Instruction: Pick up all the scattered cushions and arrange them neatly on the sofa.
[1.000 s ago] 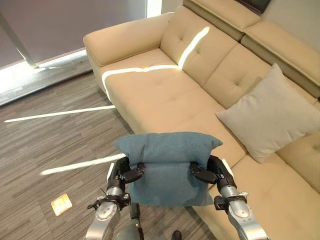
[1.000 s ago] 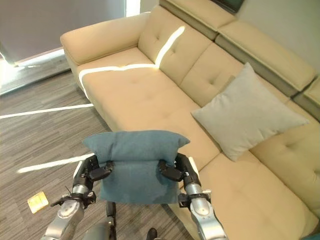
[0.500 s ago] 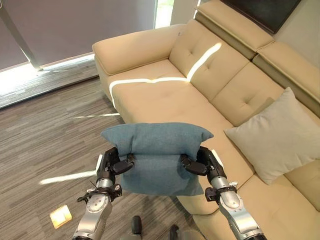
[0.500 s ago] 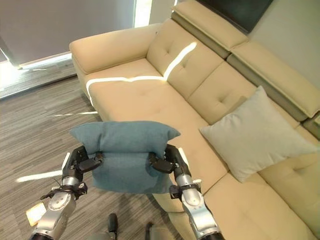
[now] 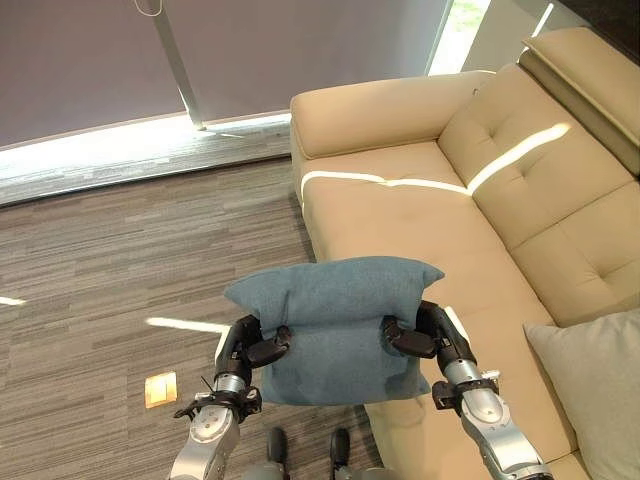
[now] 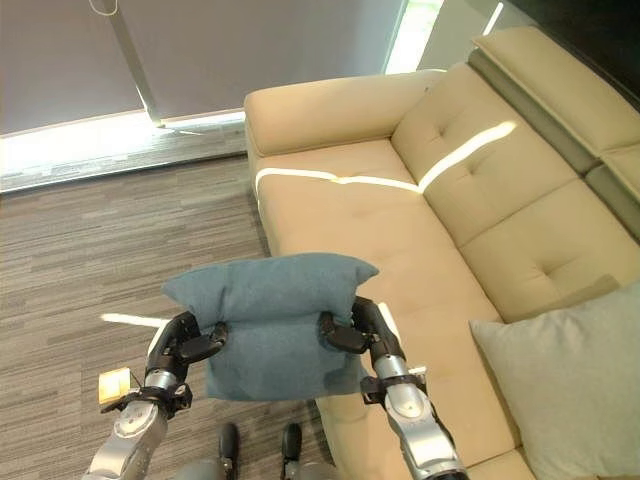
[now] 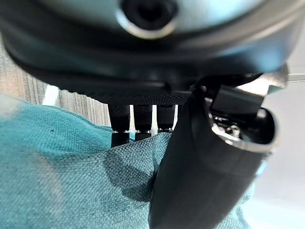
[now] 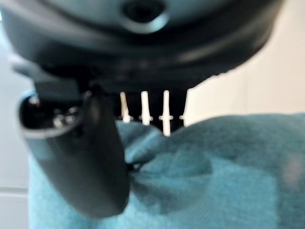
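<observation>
So no readable writing anywhere. Teal woven cushion (image 5: pixel 335 325) held off floor, left hand (image 5: pixel 250 350) and right hand (image 5: pixel 425 335) pinching its sides, near beige sofa (image 5: pixel 420 215) edge.

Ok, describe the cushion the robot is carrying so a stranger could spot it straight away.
Start at the beige sofa on the right. Just off its front edge, over the wood floor, the left hand and right hand pinch a blue cushion. The other cushion, the grey cushion, lies on the seat.
</observation>
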